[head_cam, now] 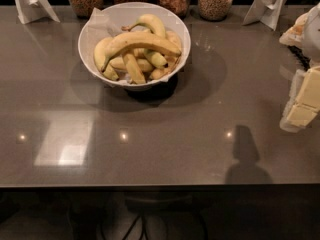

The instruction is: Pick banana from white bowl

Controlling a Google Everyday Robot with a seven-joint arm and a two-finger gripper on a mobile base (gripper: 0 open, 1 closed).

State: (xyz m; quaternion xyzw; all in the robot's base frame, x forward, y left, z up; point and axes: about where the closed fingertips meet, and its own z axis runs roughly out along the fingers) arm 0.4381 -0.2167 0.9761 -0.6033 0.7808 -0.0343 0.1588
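The white bowl (86, 38) stands at the back centre-left of the grey table, lined with white paper and holding several bananas. The banana (141, 40), the longest and strongly arched, lies on top of the pile and spans nearly the bowl's width. A greener curved banana (151, 22) lies behind it, and shorter yellow ones (132, 66) lie under it. My gripper (305, 101) is at the right edge of the view, well above the table, far to the right of the bowl and holding nothing that I can see.
Several glass jars of grains (215, 1) line the back edge. White folded stands sit at the back left (32, 4) and back right (270, 5). The table's front edge (160, 185) runs across the lower part of the view.
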